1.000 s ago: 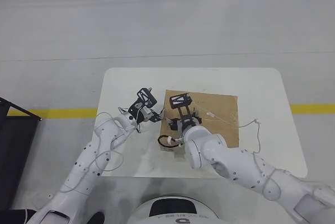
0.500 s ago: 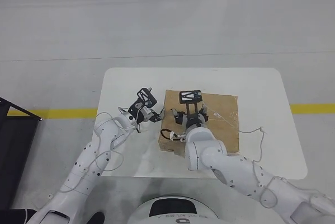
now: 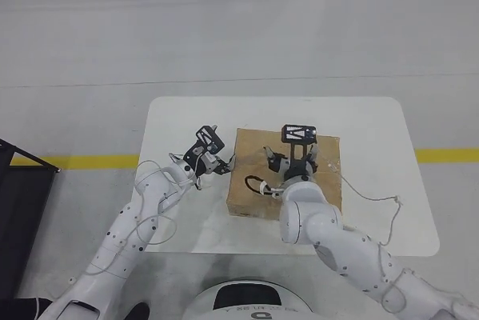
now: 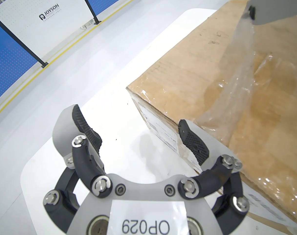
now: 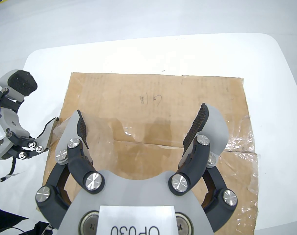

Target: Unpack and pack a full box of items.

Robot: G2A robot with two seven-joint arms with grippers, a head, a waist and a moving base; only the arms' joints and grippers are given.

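Top view, closed cardboard box [image 3: 251, 152] at middle of white surface [image 3: 183, 120], left claw [image 4: 131, 123] spread at its left edge, right claw [image 5: 141, 111] spread above its lid, clear tape strip [image 4: 238, 74] clinging to one finger.

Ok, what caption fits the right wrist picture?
Right arm's jaws open above the taped box on the table.

Bright, flat overhead light all round. From the top, the white desk [image 3: 367, 120] nearly washes out against the pale floor [image 3: 223, 48]. Shadows are soft and faint, just a grey smudge on the desk under the left claw [image 4: 128, 121]. The tape [image 5: 138, 128] on the box [image 5: 163, 91] throws patchy glare. Both wrist views bend straight lines near the edges, so the desk rim curves.
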